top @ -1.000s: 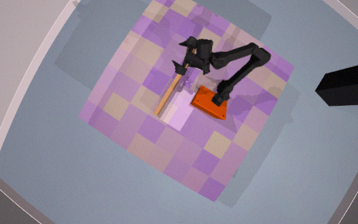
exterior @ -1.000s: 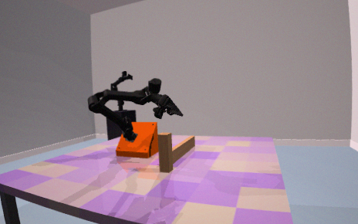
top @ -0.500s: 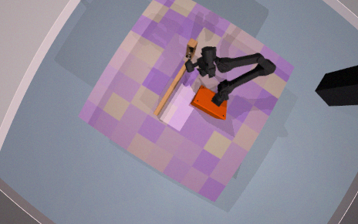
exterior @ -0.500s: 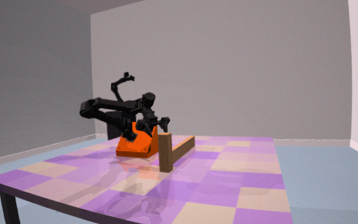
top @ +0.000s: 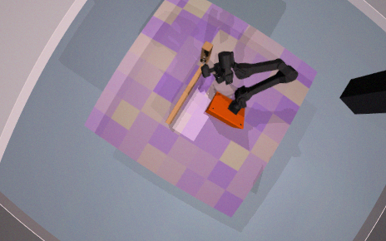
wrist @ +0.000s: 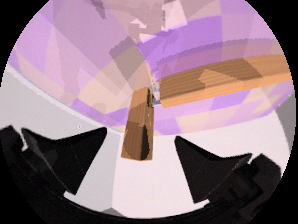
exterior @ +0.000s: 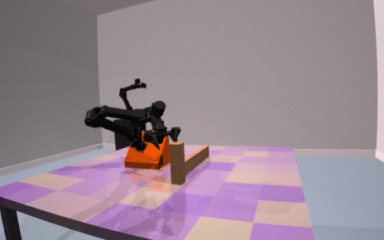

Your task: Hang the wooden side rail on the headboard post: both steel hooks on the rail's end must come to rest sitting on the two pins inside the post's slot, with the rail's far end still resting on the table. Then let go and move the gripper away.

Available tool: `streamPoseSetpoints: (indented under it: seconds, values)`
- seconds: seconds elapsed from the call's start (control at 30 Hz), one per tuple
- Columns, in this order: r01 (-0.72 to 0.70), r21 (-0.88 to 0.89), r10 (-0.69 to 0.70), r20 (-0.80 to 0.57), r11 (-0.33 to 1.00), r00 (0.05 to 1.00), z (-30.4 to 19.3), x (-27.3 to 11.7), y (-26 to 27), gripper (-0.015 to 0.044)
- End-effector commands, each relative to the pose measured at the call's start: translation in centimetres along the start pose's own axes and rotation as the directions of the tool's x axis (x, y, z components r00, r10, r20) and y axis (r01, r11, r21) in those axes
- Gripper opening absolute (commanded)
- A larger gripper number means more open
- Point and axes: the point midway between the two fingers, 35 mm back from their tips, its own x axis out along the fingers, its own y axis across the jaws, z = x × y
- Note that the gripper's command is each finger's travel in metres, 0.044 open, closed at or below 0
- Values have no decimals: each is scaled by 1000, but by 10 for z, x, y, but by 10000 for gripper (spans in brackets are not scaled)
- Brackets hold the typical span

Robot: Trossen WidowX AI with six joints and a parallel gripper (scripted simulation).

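The wooden headboard post [top: 206,49] [exterior: 177,163] [wrist: 133,122] stands upright, its dark slot toward the rail. The wooden side rail [top: 181,99] [exterior: 197,159] [wrist: 225,77] runs away from the post, low along the table, its near end close to the slot. Small metal hooks [wrist: 156,95] show between rail end and post; I cannot tell whether they sit on the pins, which are too small to make out. My gripper [top: 217,76] [exterior: 167,144] [wrist: 141,135] is open and empty, above the rail's post end and toward the robot base. The post shows beyond the fingers in the wrist view.
The orange base block [top: 225,110] [exterior: 146,155] stands beside the rail, with the arm's shoulder on it. The arm folds back over the table [top: 204,183] [exterior: 223,215]. A black structure [top: 378,93] stands off the table.
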Motion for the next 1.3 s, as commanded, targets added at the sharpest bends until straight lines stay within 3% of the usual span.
streamPoseSetpoints:
  seconds: [0.0, 0.27, 0.37, 0.7, 0.93, 1.27]
  values:
    - [-6, 6, 6, 0, 1000, 1000, 0, 0, 1, 440]
    - [1, 6, -1, -3, 1000, 1000, 0, -1, 0, 440]
    - [98, -12, -99, -48, 995, 994, -11, -12, -17, 440]
    - [47, -357, -80, -78, 933, 994, -18, -10, -31, 440]
    - [-29, -656, -45, -95, 754, 994, -21, -7, -41, 440]
    - [-109, -930, 17, -110, 351, 994, -21, -3, -52, 440]
